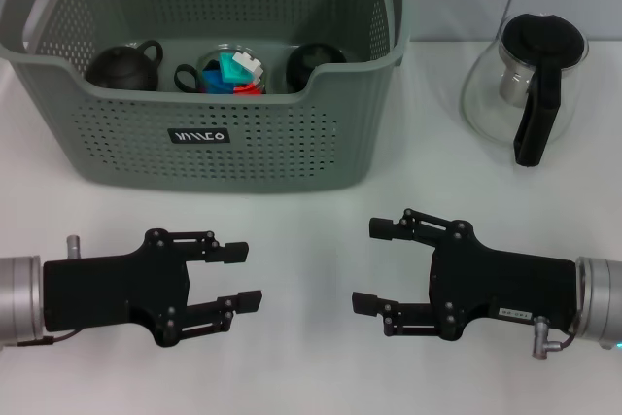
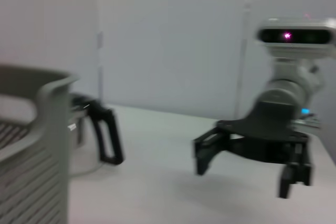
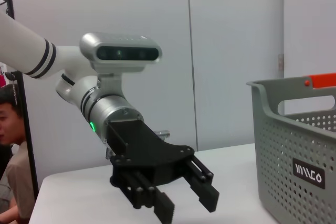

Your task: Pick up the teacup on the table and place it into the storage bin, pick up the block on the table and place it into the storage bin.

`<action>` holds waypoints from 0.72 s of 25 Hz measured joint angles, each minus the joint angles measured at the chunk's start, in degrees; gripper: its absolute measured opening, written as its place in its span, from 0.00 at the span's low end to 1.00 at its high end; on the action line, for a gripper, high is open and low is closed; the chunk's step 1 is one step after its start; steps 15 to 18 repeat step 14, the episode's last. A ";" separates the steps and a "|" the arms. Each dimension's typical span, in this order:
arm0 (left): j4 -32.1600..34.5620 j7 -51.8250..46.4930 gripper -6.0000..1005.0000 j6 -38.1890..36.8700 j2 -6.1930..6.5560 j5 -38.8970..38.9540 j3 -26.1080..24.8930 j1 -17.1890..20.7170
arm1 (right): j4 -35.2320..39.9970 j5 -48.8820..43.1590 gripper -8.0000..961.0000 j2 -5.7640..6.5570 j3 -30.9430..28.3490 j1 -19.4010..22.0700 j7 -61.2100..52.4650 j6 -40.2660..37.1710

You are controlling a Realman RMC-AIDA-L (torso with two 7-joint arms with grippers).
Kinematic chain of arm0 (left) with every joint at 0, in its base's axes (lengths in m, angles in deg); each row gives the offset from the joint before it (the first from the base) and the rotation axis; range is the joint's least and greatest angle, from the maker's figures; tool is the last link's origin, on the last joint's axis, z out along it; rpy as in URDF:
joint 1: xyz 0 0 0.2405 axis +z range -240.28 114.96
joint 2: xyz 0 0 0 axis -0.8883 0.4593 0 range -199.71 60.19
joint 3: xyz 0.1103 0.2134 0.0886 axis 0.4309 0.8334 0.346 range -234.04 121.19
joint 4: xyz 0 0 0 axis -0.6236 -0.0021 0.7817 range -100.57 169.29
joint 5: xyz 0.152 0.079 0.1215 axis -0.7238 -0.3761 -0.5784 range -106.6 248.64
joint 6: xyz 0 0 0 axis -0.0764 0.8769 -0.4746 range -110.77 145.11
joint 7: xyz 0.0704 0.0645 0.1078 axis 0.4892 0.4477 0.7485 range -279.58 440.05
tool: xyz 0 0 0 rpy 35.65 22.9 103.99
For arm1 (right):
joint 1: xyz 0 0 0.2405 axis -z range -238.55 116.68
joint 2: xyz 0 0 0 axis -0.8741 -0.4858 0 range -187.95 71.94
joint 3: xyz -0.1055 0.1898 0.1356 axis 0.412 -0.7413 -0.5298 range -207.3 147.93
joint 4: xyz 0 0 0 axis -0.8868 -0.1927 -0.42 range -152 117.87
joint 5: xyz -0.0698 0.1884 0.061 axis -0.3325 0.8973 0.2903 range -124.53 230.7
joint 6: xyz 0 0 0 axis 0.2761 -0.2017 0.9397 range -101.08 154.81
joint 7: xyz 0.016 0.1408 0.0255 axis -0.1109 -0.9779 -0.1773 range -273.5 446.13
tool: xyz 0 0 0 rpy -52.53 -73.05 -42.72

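We see the left gripper (image 1: 243,277) partly open and the right gripper (image 1: 367,265) wide, both holding nothing, low before the storage bin (image 1: 209,143); teacups (image 1: 123,67) and blocks (image 1: 236,71) lie inside it.

Bright even overhead light, faint soft shadows on the white table (image 1: 311,240), left wrist view blurred, others sharp

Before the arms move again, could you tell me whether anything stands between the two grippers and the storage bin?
Nothing visible does. The left gripper and right gripper hover open over bare table, in front of the storage bin. The glass teapot stands off to the bin's right.
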 joint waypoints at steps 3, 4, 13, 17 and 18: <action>-1.09 -2.13 0.58 0.70 0.19 -0.01 -0.19 -0.11 | 0.06 0.00 0.93 -0.01 -0.09 -0.01 -0.18 -0.30; -1.31 -1.44 0.58 0.81 0.13 0.16 -0.26 0.10 | 0.13 0.00 0.93 -0.01 -0.09 -0.04 -0.20 -0.34; -1.97 7.08 0.81 0.39 -0.45 0.38 -0.74 1.75 | 0.35 0.00 0.93 0.01 0.34 -0.03 0.17 -0.38; -1.98 7.18 0.81 0.22 -0.44 0.38 -0.79 1.78 | 0.26 -0.06 0.93 0.03 0.35 -0.01 0.21 -0.38; -1.98 7.18 0.81 0.22 -0.44 0.38 -0.79 1.78 | 0.26 -0.06 0.93 0.03 0.35 -0.01 0.21 -0.38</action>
